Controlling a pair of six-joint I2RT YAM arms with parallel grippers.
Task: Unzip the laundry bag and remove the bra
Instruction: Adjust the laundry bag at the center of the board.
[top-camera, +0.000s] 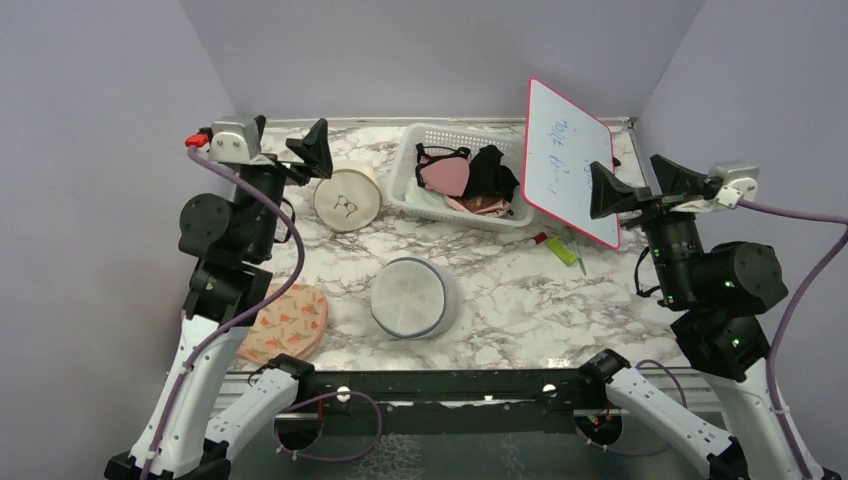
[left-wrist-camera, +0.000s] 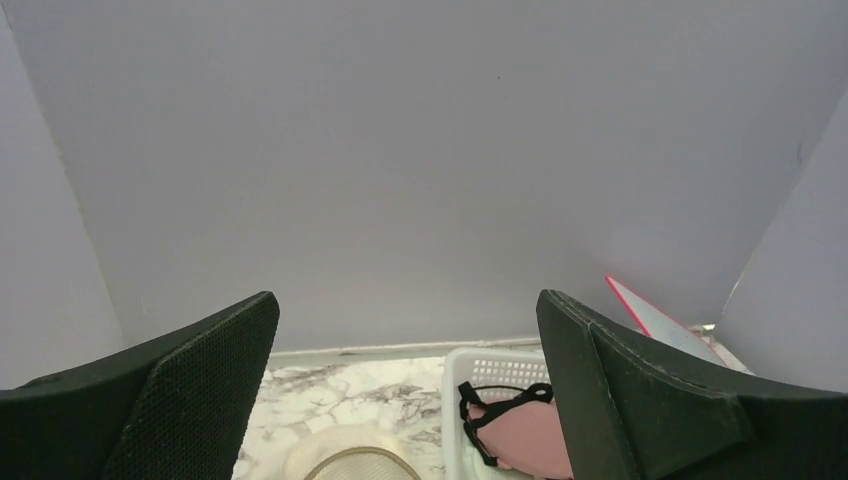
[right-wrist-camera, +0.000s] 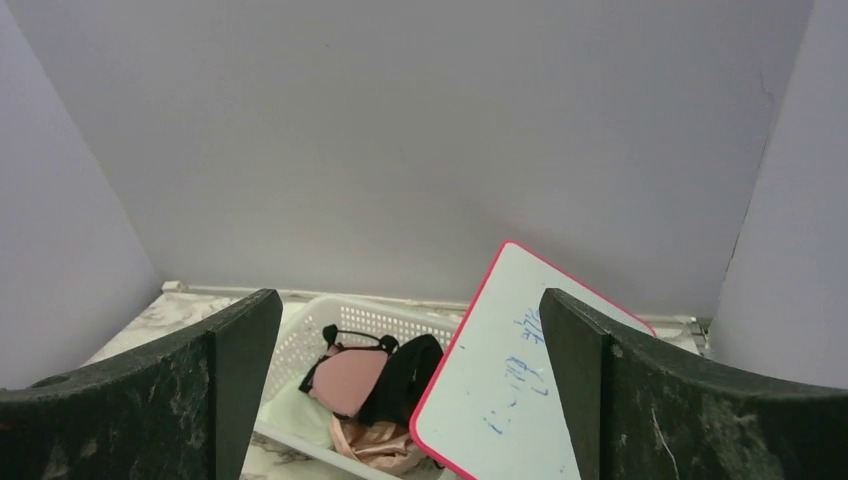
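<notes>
The laundry bag (top-camera: 410, 297), a round white mesh drum with a grey-blue zip ring, lies zipped shut at the table's near middle. I cannot see what is inside it. It is out of both wrist views. My left gripper (top-camera: 290, 138) is open and empty, raised high at the back left above the cream case, far from the bag; in its wrist view (left-wrist-camera: 405, 300) the jaws stand wide apart. My right gripper (top-camera: 638, 182) is open and empty, raised at the right beside the whiteboard; its wrist view (right-wrist-camera: 410, 295) shows wide jaws.
A cream round case (top-camera: 347, 197) with a black drawing stands back left. A white basket (top-camera: 440, 130) holds a pink bra (top-camera: 446, 176) and dark garments. A red-edged whiteboard (top-camera: 568, 160) leans at the back right. A marker (top-camera: 563, 250) and a peach pouch (top-camera: 285, 322) lie on the marble.
</notes>
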